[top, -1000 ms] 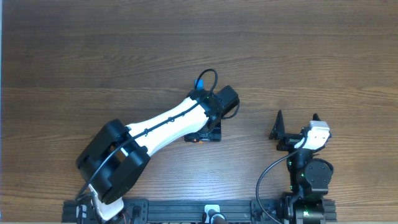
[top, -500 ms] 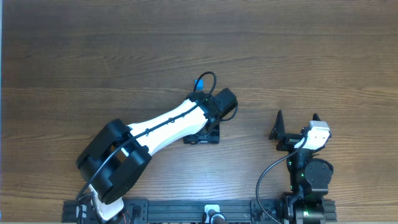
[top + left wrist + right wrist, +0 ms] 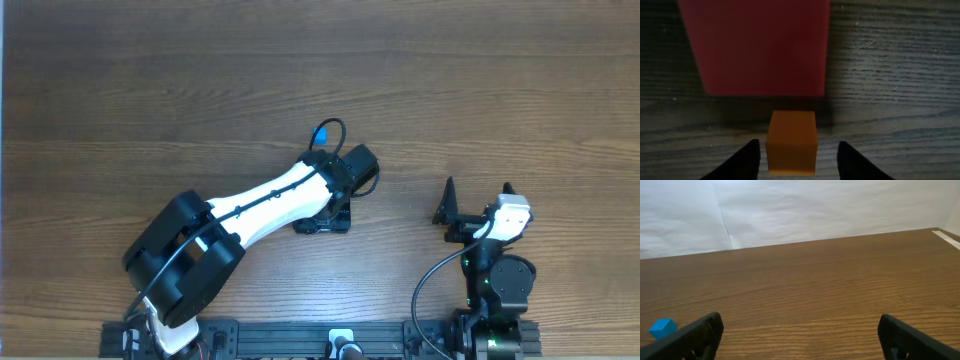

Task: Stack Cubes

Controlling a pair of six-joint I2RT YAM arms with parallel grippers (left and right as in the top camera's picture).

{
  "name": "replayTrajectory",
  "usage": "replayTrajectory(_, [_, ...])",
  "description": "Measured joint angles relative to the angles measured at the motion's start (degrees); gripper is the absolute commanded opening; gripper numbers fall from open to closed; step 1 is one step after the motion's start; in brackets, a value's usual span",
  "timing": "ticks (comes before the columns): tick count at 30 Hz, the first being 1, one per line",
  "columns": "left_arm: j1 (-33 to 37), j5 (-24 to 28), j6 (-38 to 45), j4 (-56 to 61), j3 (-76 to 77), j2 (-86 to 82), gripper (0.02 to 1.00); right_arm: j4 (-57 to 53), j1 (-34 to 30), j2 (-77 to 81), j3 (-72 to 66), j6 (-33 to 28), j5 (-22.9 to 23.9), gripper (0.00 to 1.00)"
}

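A small orange cube (image 3: 791, 142) rests on the wood table close against a much larger red cube (image 3: 755, 47). My left gripper (image 3: 798, 150) is open, with one finger on each side of the orange cube and a small gap to both. Seen from above, the left gripper (image 3: 322, 218) is at the table's middle, with the arm covering both cubes. A small blue cube (image 3: 321, 133) lies just beyond the left wrist and appears again as the blue cube (image 3: 662, 327). My right gripper (image 3: 475, 203) stands open near its base with nothing between its fingers.
Bare wood table (image 3: 150, 90) stretches wide on all sides of the cubes. A white wall (image 3: 815, 210) rises behind the table's far edge in the right wrist view. The left arm's black cable (image 3: 335, 125) loops over the blue cube.
The left gripper has shifted slightly down in the top view, and the orange spot seen under it a second ago is now covered. The right arm has not moved.
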Motion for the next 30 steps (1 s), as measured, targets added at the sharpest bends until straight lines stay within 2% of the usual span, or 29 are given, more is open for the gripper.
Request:
replayTrajectory(5, [0.00,0.00,-0.15,0.04,0.00,0.04,0.415,0.00,0.00,0.00,0.00,0.02,0.00,0.993])
replayTrajectory(20, [0.63,-0.04,-0.24,0.81,-1.25,0.04,0.345,0.00,0.00,0.00,0.00,0.02,0.00,0.993])
replayTrajectory(22, [0.63,-0.20,-0.24,0.85,-1.25,0.04,0.314,-0.02,0.00,0.00,0.00,0.02,0.00,0.993])
replayTrajectory(28, [0.63,-0.20,-0.39,1.05,-1.22,0.04,0.088,0.00,0.00,0.00,0.00,0.02,0.00,0.993])
replayTrajectory(30, [0.63,-0.20,-0.55,1.09,-1.22,0.04,0.042,0.00,0.00,0.00,0.00,0.07,0.00,0.993])
